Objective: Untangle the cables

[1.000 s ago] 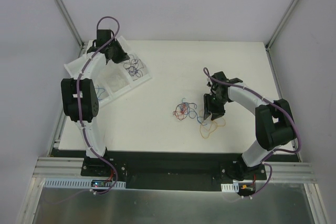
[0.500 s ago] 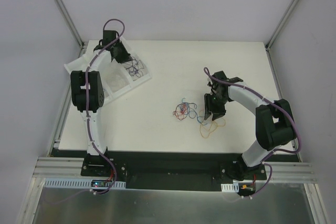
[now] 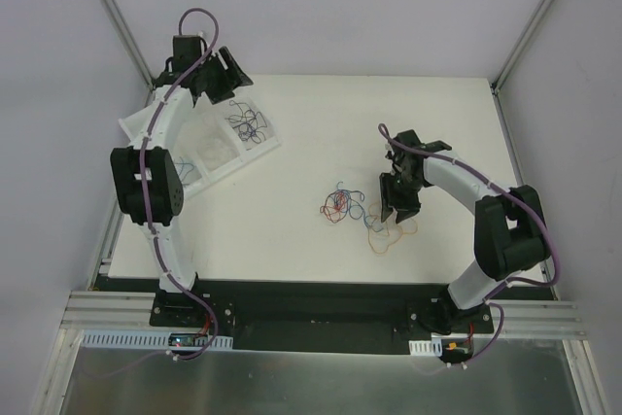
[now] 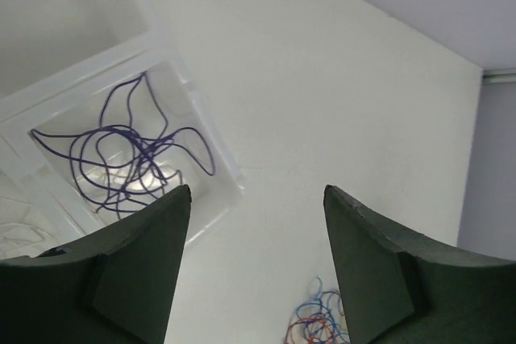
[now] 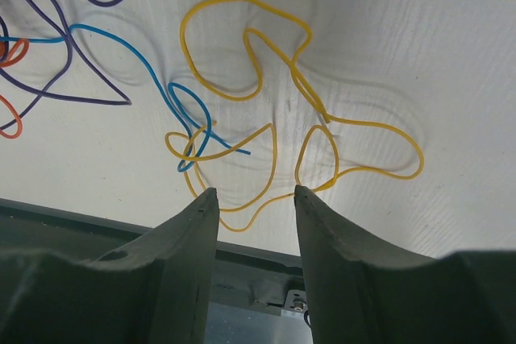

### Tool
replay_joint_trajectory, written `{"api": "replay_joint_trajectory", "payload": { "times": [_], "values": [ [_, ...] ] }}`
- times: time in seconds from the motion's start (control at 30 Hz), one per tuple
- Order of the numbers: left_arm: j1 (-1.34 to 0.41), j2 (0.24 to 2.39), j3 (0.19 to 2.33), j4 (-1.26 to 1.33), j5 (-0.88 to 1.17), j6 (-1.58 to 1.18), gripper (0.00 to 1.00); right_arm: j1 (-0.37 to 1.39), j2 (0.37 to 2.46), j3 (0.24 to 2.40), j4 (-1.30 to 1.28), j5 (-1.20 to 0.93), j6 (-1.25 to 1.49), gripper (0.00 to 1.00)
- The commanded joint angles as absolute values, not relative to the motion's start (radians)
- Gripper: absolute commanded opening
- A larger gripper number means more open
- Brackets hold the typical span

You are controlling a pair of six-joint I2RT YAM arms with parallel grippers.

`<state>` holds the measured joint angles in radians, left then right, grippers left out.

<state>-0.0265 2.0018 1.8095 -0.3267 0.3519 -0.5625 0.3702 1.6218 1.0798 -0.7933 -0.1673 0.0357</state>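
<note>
A loose tangle of cables (image 3: 340, 206) in blue, red and purple lies mid-table, also low in the left wrist view as cables (image 4: 318, 328). A yellow-orange cable (image 5: 322, 118) lies looped beside it, crossed by a blue cable (image 5: 161, 70). My right gripper (image 5: 254, 191) is open just above the yellow loops, nothing pinched; it shows from above as the right gripper (image 3: 394, 209). A purple cable (image 4: 121, 151) lies curled in a compartment of the white tray (image 3: 155, 123). My left gripper (image 4: 256, 191) is open and empty above the tray's far corner.
The tray (image 4: 214, 159) has several compartments and sits tilted at the table's back left. Another purple cable (image 5: 64, 62) and a red loop (image 5: 8, 54) run off the left of the right wrist view. The table's near edge (image 5: 121, 223) shows just past the right fingertips in that view.
My left gripper has opened and drawn up and back from the tray, with the purple cable left lying in its compartment. The right arm has hardly moved.
</note>
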Motion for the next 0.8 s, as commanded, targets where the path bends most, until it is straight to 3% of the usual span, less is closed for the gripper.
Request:
{"api": "replay_joint_trajectory", "payload": {
  "times": [0.0,0.3,0.57,0.77],
  "values": [
    [-0.035,1.864,1.798,-0.316,0.469,-0.583,0.68,0.364,1.575,1.121,-0.845,-0.146,0.029,0.46],
    [-0.058,1.671,1.646,-0.318,0.531,-0.566,0.70,0.347,1.520,1.124,-0.882,-0.078,0.057,0.46],
    [-0.142,1.482,1.465,-0.319,0.544,-0.491,0.73,0.239,1.572,1.129,-1.008,0.205,0.100,0.47],
    [-0.254,1.411,1.309,-0.318,0.543,-0.442,0.71,0.311,1.680,1.141,-0.948,0.089,0.077,0.47]
  ]
}}
